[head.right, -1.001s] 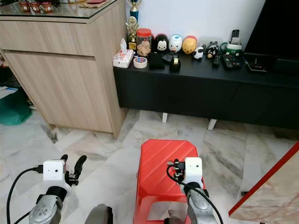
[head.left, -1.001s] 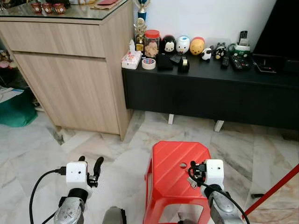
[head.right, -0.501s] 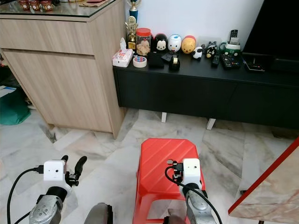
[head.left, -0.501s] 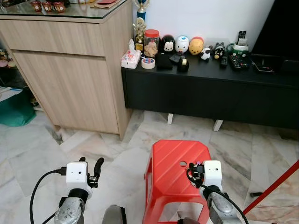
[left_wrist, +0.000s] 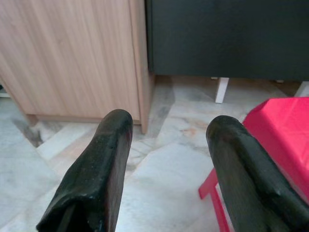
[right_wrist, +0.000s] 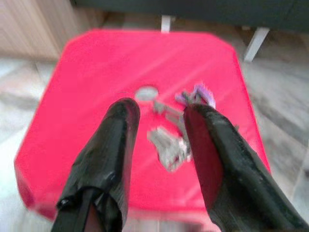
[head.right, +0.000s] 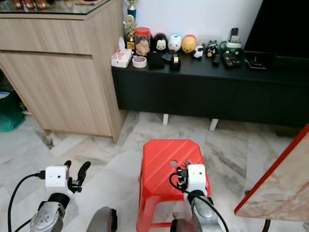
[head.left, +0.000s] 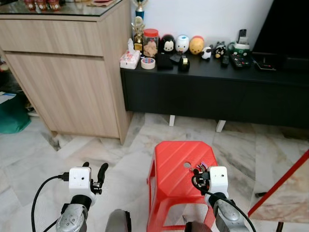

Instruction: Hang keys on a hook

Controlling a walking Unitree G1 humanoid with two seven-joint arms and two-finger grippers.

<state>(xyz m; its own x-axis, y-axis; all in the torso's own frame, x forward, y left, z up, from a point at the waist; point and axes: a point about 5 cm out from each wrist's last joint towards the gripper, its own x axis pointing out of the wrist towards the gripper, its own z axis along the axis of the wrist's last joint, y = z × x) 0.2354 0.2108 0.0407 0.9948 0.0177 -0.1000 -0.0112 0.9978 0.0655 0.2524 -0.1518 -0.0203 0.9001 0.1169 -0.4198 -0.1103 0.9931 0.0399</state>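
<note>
keys (right_wrist: 169,137) lie on top of the red stool (head.left: 171,164), right under your right gripper (right_wrist: 161,145), just to the right of the round hole (right_wrist: 146,93) in the seat; the bunch shows silvery blades nearest you and a small purple tag (right_wrist: 200,92) at its far end; your right gripper hangs just above the seat with its two black fingers (right_wrist: 118,140) spread apart on either side of the bunch, holding nothing; whether a fingertip touches the metal i cannot tell, since that view is blurred; your left gripper (left_wrist: 166,145) is parted and empty too, out over the marble floor (head.left: 43,150) to the left of the stool, idle.

expect the bunch to be light, hard and loose; the blades will likely splay and slide on the smooth plastic seat, and a pinch on a single blade may let the rest swing; you would do better to close over the thick cluster where the blades meet, keeping the ring or tag end free, because that is the part that has to go over a hook; the seat is stiff, so pressing down a little should be safe.

beyond the stool stands a low black counter (head.left: 217,92) with jars, toy figures and remotes on it, and to its left a wooden cabinet (head.left: 67,72); no hook can be made out yet, so you will have to look for it once the keys are in hand.
</note>
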